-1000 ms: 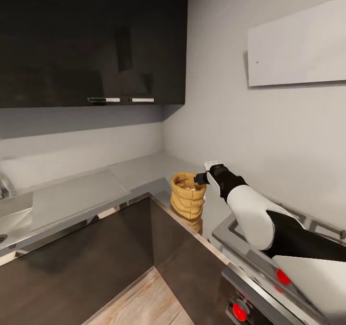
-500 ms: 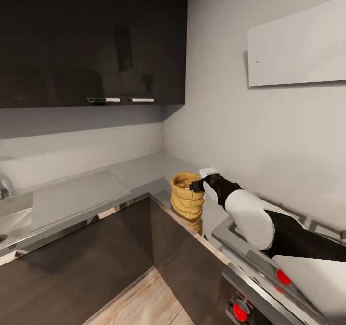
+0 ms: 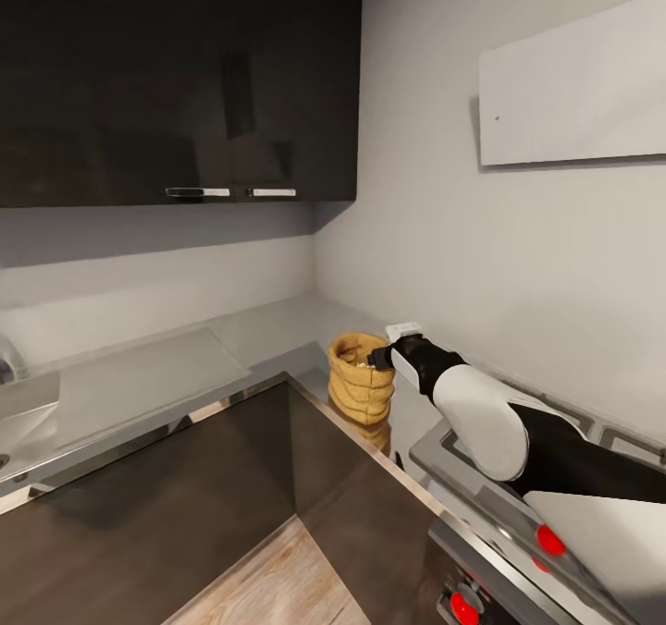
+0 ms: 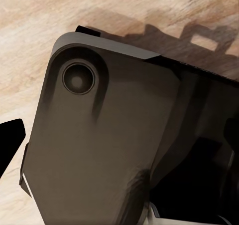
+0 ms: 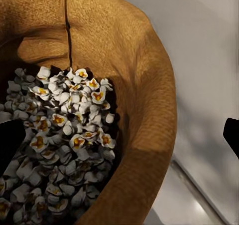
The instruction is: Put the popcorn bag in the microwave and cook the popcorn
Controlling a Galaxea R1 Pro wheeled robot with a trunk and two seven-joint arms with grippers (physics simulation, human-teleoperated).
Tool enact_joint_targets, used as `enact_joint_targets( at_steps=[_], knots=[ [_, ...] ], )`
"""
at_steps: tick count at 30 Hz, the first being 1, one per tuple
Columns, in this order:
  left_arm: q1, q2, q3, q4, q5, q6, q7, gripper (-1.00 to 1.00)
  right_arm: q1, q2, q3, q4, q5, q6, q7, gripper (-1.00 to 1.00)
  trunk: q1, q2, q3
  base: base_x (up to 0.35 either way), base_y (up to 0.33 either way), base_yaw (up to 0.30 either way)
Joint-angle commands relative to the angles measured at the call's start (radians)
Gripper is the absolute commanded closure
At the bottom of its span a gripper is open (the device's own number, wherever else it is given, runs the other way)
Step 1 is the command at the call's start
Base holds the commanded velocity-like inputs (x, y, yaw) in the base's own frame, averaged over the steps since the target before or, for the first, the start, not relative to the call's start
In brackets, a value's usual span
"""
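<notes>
We find the popcorn bag (image 3: 361,386) standing upright on the grey countertop (image 3: 268,329), right of center in the head view, in the corner beside the steel stove (image 3: 518,505) with its red knobs (image 3: 549,539). Our right gripper (image 3: 377,359) sits at the bag's rolled rim on its right side, with the arm reaching in from the lower right of the frame. In the right wrist view 2 dark fingertips (image 5: 10,140) show at the left and right edges, 1 over the kernels inside and 1 outside the wall, so the jaws are spread and straddle the rim, not yet pinched on it. The relation that matters, in our judgement, is this: the bag's long axis runs vertical, its mouth faces up, and the near wall lies between the fingers, so the right arm is plainly the closer 1. The sack is wrinkled tan-brown paper in squat, bulging folds and will probably crumple under pressure; the contents look like small white pieces with yellow centers. The left wrist view shows a dark smooth robot part over a wood-grain floor (image 4: 30,15); we cannot tell our left gripper's state.
</notes>
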Motion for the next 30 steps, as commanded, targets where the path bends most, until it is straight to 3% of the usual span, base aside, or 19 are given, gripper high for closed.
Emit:
enact_joint_targets(
  at_steps=[1, 10, 30],
  knots=[
    [0.000, 0.000, 0.001, -0.001, 0.006, -0.002, -0.002, -1.00, 0.000, 0.001, -0.008, -0.001, 0.008, 0.005, -0.003, -1.00, 0.000, -0.001, -0.001, 0.000, 0.000, 0.000],
    [-0.001, 0.000, 0.001, -0.002, 0.006, -0.003, -0.001, -1.00, -0.002, 0.001, -0.012, -0.011, 0.008, 0.017, -0.044, -1.00, 0.000, -0.001, -0.001, 0.000, 0.000, 0.000],
    [0.000, 0.000, 0.002, -0.002, 0.006, -0.003, 0.000, -1.00, -0.002, 0.001, -0.014, -0.108, 0.003, 0.086, -0.052, -1.00, 0.000, -0.001, -0.001, 0.000, 0.000, 0.000]
  ],
)
